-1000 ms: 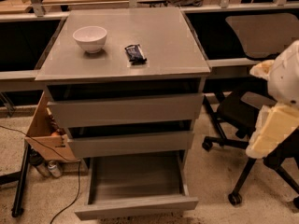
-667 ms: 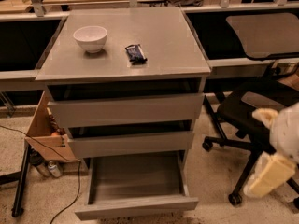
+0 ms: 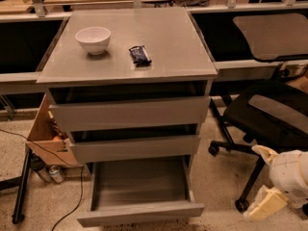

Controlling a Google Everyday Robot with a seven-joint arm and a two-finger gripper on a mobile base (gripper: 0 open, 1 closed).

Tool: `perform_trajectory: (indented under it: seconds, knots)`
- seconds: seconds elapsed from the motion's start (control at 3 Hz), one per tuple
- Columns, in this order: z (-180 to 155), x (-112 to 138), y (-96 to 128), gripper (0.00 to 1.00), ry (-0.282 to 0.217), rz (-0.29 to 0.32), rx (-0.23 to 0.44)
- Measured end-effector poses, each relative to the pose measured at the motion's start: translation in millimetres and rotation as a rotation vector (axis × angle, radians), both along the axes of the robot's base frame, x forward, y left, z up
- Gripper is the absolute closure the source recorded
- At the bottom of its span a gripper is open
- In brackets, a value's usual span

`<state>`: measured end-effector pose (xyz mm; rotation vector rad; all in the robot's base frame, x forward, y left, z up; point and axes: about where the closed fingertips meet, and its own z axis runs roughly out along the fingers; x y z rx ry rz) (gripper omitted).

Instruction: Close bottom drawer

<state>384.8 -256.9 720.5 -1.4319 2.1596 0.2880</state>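
Observation:
The bottom drawer [image 3: 139, 213] of the grey cabinet [image 3: 130, 114] is pulled far out, showing its empty grey inside. Its short grey front sits at the lower edge of the camera view. The two taller drawers above it are slightly ajar. My gripper [image 3: 267, 201] is at the lower right, low near the floor, well to the right of the drawer and apart from it. Only the cream-coloured end of the arm shows.
A white bowl [image 3: 93, 39] and a dark snack packet [image 3: 140, 55] lie on the cabinet top. A black office chair [image 3: 269, 114] stands right of the cabinet, close to my arm. A cardboard box [image 3: 45, 134], cans and a cable lie at the left.
My arm has dropped from mid-height at the right edge down to the lower right corner. The drawers have not moved.

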Motion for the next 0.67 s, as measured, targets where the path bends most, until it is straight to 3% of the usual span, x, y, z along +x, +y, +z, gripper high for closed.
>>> perform_trajectory:
  seconds: [0.33, 0.67]
  knots:
    - [-87.7, 39.8, 3.5, 0.0, 0.015, 0.039, 0.112]
    - [-157.5, 60.2, 2.2, 0.0, 0.076, 0.032, 0.177]
